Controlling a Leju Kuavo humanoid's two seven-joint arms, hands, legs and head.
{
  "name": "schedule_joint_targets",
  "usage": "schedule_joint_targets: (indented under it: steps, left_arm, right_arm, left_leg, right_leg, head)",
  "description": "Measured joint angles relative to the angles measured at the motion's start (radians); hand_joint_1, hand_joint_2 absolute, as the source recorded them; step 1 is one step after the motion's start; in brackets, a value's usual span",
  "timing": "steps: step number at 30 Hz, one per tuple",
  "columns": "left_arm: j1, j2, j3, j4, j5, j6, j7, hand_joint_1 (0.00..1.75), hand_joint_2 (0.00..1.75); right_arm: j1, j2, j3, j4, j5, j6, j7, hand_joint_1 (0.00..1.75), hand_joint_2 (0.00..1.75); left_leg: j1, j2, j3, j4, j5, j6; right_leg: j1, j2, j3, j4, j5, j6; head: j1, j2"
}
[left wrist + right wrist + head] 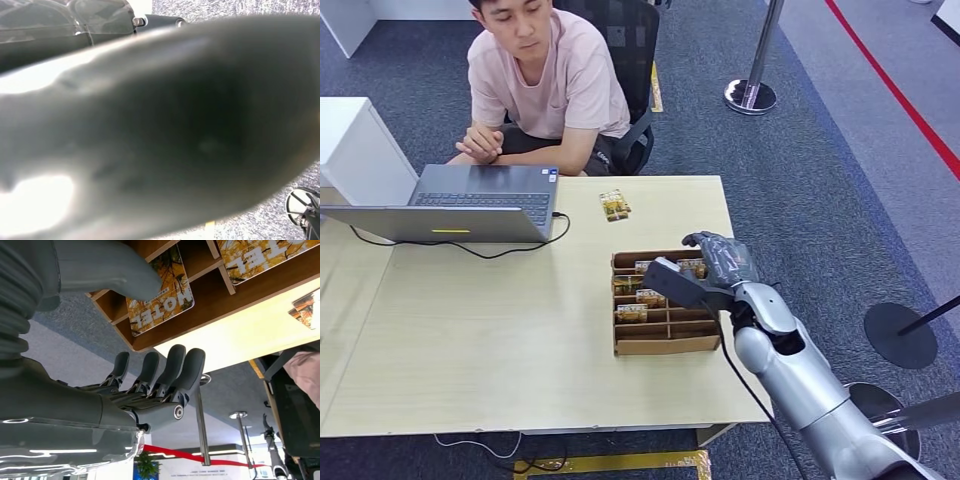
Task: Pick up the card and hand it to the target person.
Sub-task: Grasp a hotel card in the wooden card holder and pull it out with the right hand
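R hand spread, empty, over card in box; fingers may hit divider, grab 2 cards.

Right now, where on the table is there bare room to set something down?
Bare wood lies on the table between the laptop and the cardboard organizer. A smaller patch sits right of the loose cards. Crowded: the organizer, with the right hand over it.

head: high, facing down at table | right wrist: close behind hand, sharing box
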Motion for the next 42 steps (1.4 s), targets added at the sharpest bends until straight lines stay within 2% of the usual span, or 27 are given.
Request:
schedule_joint_targets:
  steps: [8, 23, 33, 35, 39, 42]
  left_arm:
    - [0.000, 0.000, 0.000, 0.000, 0.000, 0.000, 0.000, 0.00, 0.00]
    - [0.000, 0.000, 0.000, 0.000, -0.003, 0.000, -0.008, 0.00, 0.00]
    - [0.000, 0.000, 0.000, 0.000, -0.005, 0.000, -0.012, 0.00, 0.00]
    - [0.000, 0.000, 0.000, 0.000, -0.005, 0.000, -0.013, 0.00, 0.00]
    - [0.000, 0.000, 0.000, 0.000, -0.005, -0.007, -0.024, 0.00, 0.00]
    - [0.000, 0.000, 0.000, 0.000, -0.005, -0.012, -0.032, 0.00, 0.00]
  right_arm:
    - [-0.001, 0.000, 0.012, 0.002, 0.000, 0.000, 0.000, 0.86, 1.75]
    - [-0.006, -0.018, 0.023, 0.010, -0.008, 0.005, 0.003, 0.92, 1.75]
    - [-0.006, -0.025, 0.032, 0.017, -0.010, 0.008, 0.005, 1.04, 1.75]
    - [-0.006, -0.026, 0.036, 0.017, -0.010, 0.008, 0.005, 1.12, 1.75]
    - [-0.005, -0.032, 0.042, 0.017, -0.010, 0.008, 0.005, 1.37, 1.75]
    - [-0.005, -0.035, 0.044, 0.017, -0.011, 0.008, 0.005, 1.40, 1.75]
  left_leg:
    - [0.000, 0.000, 0.000, 0.000, 0.000, 0.000]
    - [0.000, 0.000, 0.000, 0.000, 0.000, 0.000]
    - [0.000, 0.000, 0.000, 0.000, 0.000, 0.000]
    - [0.000, 0.000, 0.000, 0.000, 0.000, 0.000]
    - [0.000, 0.000, 0.000, 0.000, 0.000, 0.000]
    - [0.000, 0.000, 0.000, 0.000, 0.000, 0.000]
  right_leg:
    - [0.000, 0.000, 0.000, 0.000, 0.000, 0.000]
    - [0.000, 0.000, 0.000, 0.000, 0.000, 0.000]
    - [0.000, 0.000, 0.000, 0.000, 0.000, 0.000]
    - [0.000, 0.000, 0.000, 0.000, 0.000, 0.000]
    - [0.000, 0.000, 0.000, 0.000, 0.000, 0.000]
    - [0.000, 0.000, 0.000, 0.000, 0.000, 0.000]
  head:
    - [0.000, 0.000]
    - [0.000, 0.000]
    - [0.000, 0.000]
    - [0.000, 0.000]
    - [0.000, 0.000]
    - [0.000, 0.000]
